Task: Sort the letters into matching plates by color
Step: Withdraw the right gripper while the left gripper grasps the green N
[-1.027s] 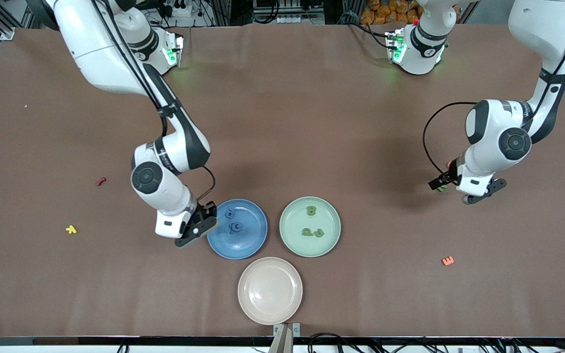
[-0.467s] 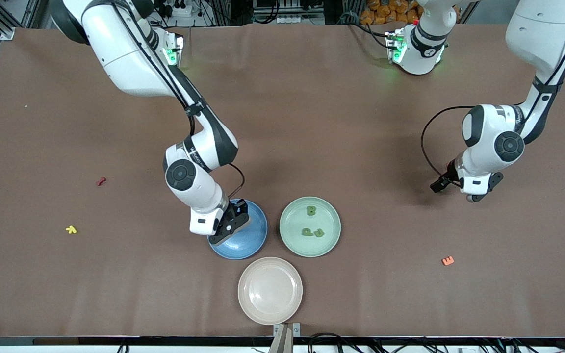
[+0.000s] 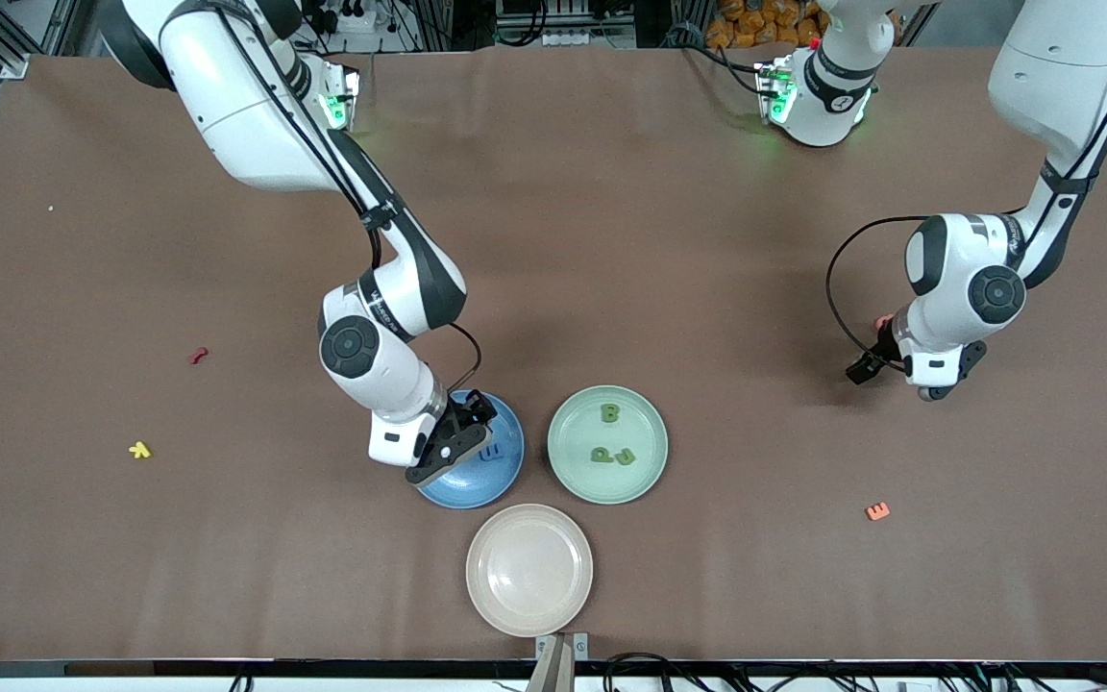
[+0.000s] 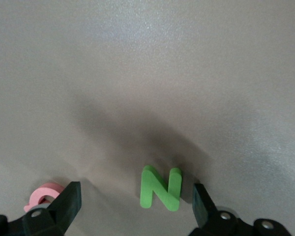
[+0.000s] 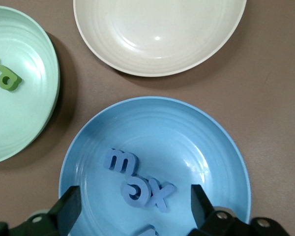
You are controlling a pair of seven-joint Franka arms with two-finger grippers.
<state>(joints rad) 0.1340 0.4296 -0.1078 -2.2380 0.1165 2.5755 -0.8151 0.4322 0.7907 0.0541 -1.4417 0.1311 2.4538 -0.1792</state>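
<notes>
Three plates: blue plate point(image 3: 501, 473), green plate point(image 3: 607, 444) and cream plate just beside each other, bare table point(image 3: 611, 240) around.
Blue letters point(image 5: 137, 184): in blue plate.
Right gripper point(image 5: 132, 216): jaws wide, empty, low over blue plate.
Left gripper point(image 4: 135, 209): jaws wide, straddling green N point(image 4: 161, 188) on table, toward the left arm's end.

The green letter point(image 4: 161, 188) reads N; an orange letter point(image 3: 877, 511) on the table reads E.

blue plate point(image 5: 221, 147) | green plate point(image 3: 645, 428) | cream plate point(image 3: 573, 596) | green n point(image 4: 160, 188)

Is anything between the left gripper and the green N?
Nothing visible. The left gripper hangs open directly over the green N. The pink letter lies off to one side.
</notes>
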